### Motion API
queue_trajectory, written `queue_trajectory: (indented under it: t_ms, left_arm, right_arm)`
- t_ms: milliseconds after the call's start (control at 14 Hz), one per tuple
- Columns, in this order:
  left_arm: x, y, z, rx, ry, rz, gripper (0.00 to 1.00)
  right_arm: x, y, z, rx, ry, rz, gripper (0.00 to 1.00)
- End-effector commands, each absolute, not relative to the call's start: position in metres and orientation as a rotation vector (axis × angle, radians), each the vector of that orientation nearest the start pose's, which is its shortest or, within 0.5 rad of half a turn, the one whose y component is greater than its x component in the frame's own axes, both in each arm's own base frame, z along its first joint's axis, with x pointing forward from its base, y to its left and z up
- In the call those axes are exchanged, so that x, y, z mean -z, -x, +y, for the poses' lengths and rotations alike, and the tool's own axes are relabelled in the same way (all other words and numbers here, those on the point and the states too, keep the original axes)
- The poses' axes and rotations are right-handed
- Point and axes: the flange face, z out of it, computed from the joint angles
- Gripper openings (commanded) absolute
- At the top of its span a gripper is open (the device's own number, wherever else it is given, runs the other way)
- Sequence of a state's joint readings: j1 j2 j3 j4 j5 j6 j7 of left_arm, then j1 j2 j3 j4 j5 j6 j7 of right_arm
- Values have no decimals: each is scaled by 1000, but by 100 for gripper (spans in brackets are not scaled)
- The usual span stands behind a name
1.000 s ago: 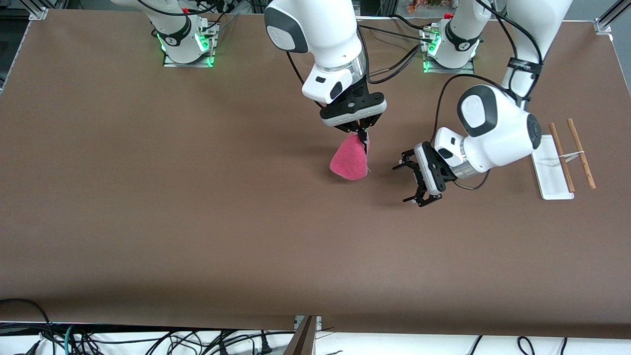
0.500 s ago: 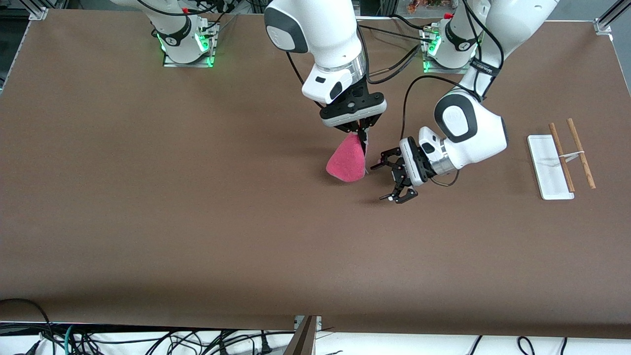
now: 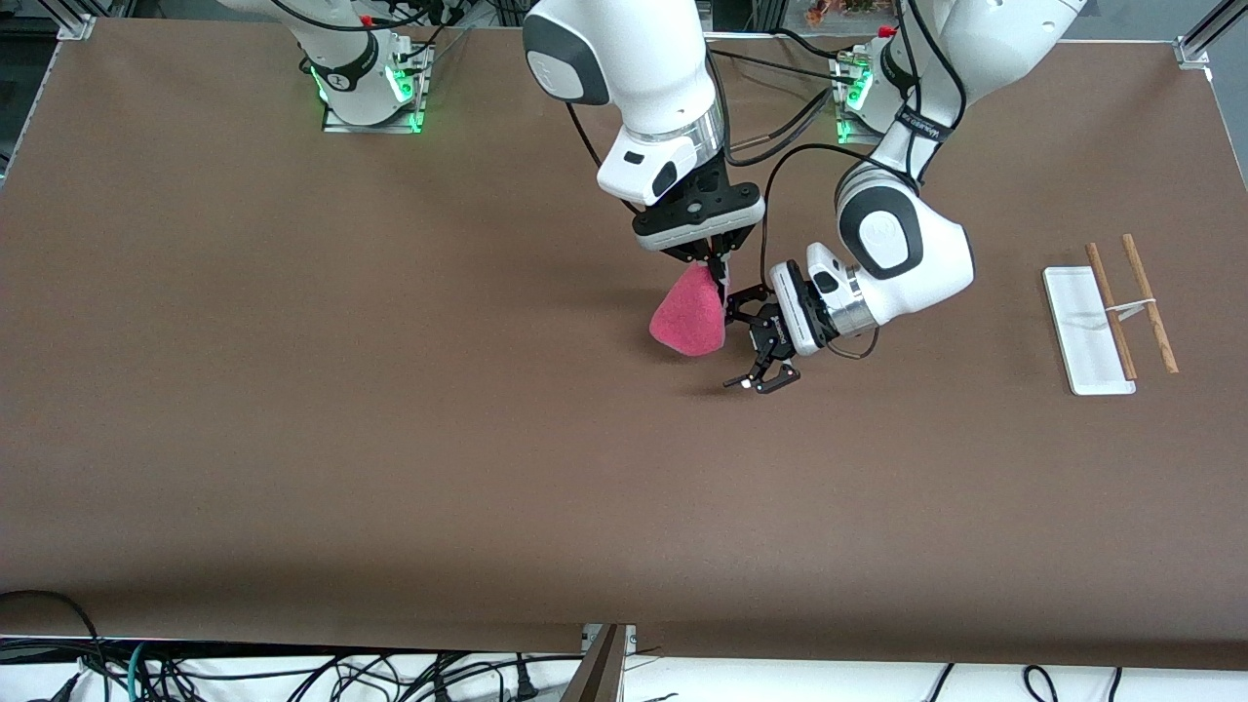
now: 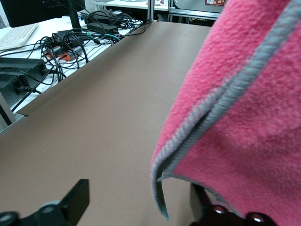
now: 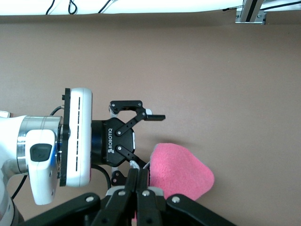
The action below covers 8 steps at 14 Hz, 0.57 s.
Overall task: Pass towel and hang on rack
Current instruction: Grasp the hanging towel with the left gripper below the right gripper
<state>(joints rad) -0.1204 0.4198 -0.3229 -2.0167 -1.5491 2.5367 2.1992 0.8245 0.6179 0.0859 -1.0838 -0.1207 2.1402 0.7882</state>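
Observation:
The pink-red towel (image 3: 688,318) hangs by its top corner from my right gripper (image 3: 720,265), which is shut on it above the middle of the table. In the right wrist view the towel (image 5: 182,176) hangs beside the shut right gripper (image 5: 143,182). My left gripper (image 3: 739,343) is open and lies sideways next to the towel, one finger against its edge. In the left wrist view the towel's grey-trimmed edge (image 4: 207,113) hangs between the open fingers (image 4: 71,203), close to one of them. The rack (image 3: 1087,331) lies at the left arm's end of the table.
The rack's two brown rods (image 3: 1111,310) lie beside its white base, joined by a thin pale crosspiece. My left gripper also shows in the right wrist view (image 5: 146,140). Cables lie past the table's edge (image 4: 80,35).
My left arm has swung from near the rack toward the towel, and its open gripper now reaches the towel's edge. My right gripper has kept still with the towel.

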Motion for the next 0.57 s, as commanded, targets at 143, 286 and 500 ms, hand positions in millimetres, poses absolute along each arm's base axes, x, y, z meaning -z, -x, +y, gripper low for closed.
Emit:
queue_trajectory:
  t_ms: [143,286,500]
  left_arm:
    - [-256,-551,-254,-1028,-1872,-1388,0]
    - [-259,-554,-252,-1035,-1874,-1382,0]
    - [-261,-558,-244,-1039,-1888,-1372,0]
  right_arm:
    - [-522,-491,593,506,2793,-195,0]
    - [-522,-491,593,506,2793,-195,0]
    - [-522,-491,593,506,2793,-195,0]
